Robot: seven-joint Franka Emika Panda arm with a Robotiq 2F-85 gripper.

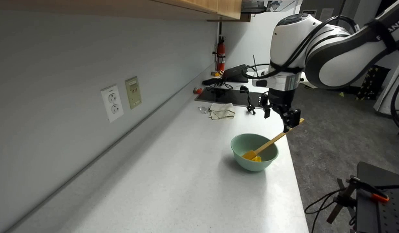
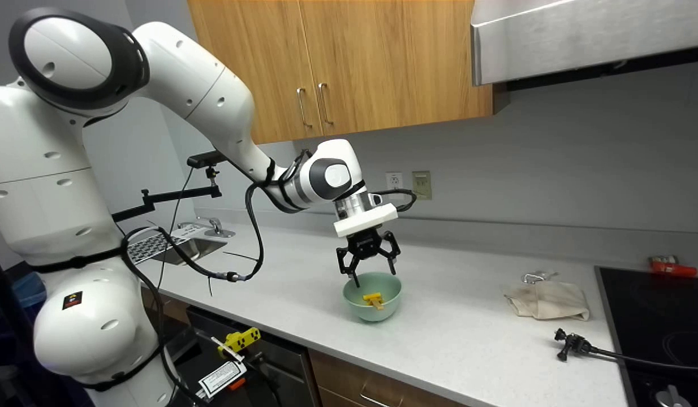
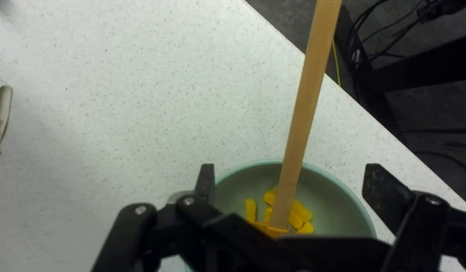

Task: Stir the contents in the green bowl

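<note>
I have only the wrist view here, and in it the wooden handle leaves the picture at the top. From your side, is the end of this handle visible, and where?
Observer: Yes. In an exterior view the wooden handle slants up across the rim of the green bowl, and its upper end appears against the grey floor.
Operator: My picture looks down, so height is difficult for me to judge. Is there contact between me and the bowl?
Observer: No. In an exterior view the open gripper does not touch the bowl: the white counter shows between them.
</note>
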